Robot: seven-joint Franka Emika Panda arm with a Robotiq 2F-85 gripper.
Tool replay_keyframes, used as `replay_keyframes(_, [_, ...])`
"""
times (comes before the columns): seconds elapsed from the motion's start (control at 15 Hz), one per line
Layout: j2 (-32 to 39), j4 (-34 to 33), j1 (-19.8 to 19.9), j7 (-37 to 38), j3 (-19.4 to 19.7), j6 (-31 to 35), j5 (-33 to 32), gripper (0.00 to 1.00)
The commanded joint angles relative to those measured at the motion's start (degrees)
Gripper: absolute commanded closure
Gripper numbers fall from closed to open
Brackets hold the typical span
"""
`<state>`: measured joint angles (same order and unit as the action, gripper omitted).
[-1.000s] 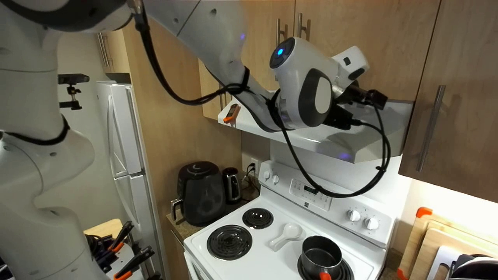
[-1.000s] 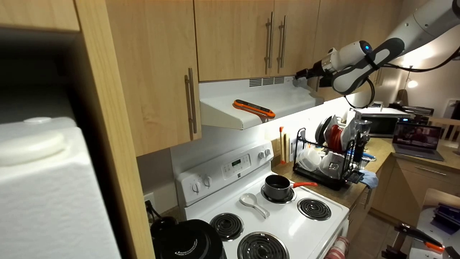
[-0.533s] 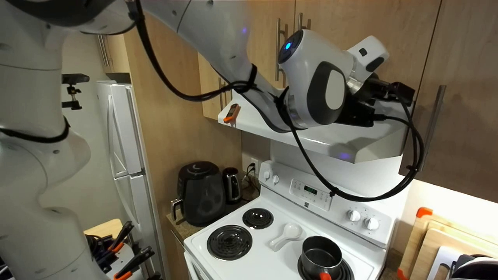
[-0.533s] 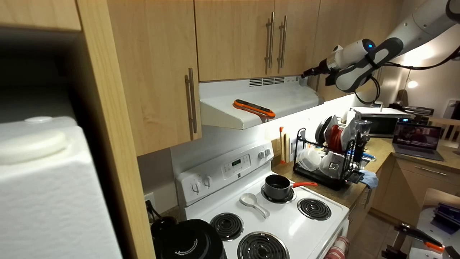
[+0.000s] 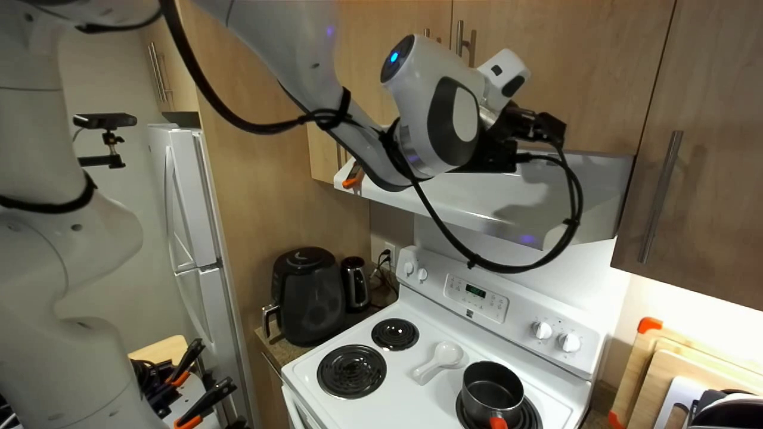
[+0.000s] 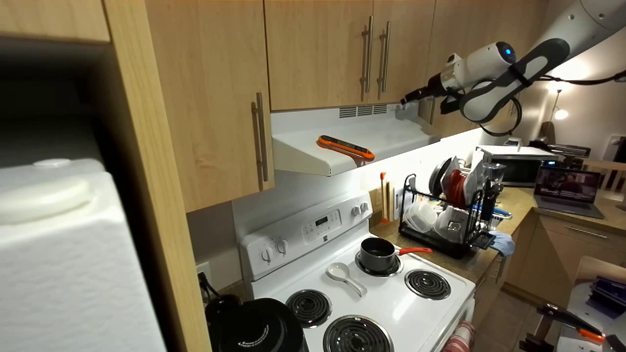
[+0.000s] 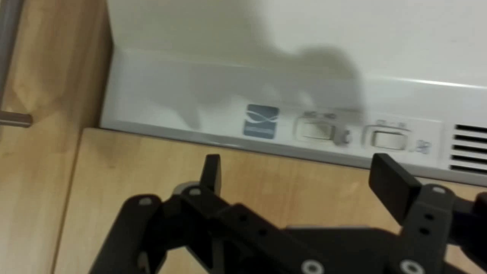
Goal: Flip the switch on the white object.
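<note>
The white range hood (image 5: pixel 596 185) is under the wooden cabinets and shows in both exterior views (image 6: pixel 298 122). In the wrist view, its back strip (image 7: pixel 152 87) holds two small white rocker switches: one (image 7: pixel 315 130) beside a blue-grey label (image 7: pixel 261 121), the other (image 7: pixel 390 140) nearer the vent slots. My gripper (image 7: pixel 296 167) is open, with nothing between its fingers. The fingertips appear over the cabinet front, just below the switch strip. An exterior view shows the gripper (image 6: pixel 410 97) near the switch end of the hood; whether it touches is unclear. Another angle hides the fingertips.
An orange-edged device (image 6: pixel 346 148) lies on the hood's sloping front. Cabinet handles (image 6: pixel 384 56) stick out above. Below are the white stove (image 6: pixel 391 313), a pot (image 6: pixel 377 254) with a red handle and a dish rack (image 6: pixel 440 215). A cable loop (image 5: pixel 524 262) hangs from the wrist.
The arm first moved toward the hood's switch end, away from the orange-edged device, then came back toward the hood's middle and rose slightly. The hood and objects below stay put.
</note>
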<state>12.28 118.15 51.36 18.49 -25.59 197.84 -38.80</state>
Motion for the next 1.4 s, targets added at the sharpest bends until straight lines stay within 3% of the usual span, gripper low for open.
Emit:
replay_keyframes(0.0, [-3.86,5.8,8.53,8.56,-10.5,-0.01,-6.88,0.0])
replay_keyframes(0.4, [-1.63,7.82,21.48,20.57,-26.32,0.23,-18.08,0.0])
replay_keyframes(1.33, [5.9,9.74,52.65,27.44,-54.58,0.02,-38.08,0.0])
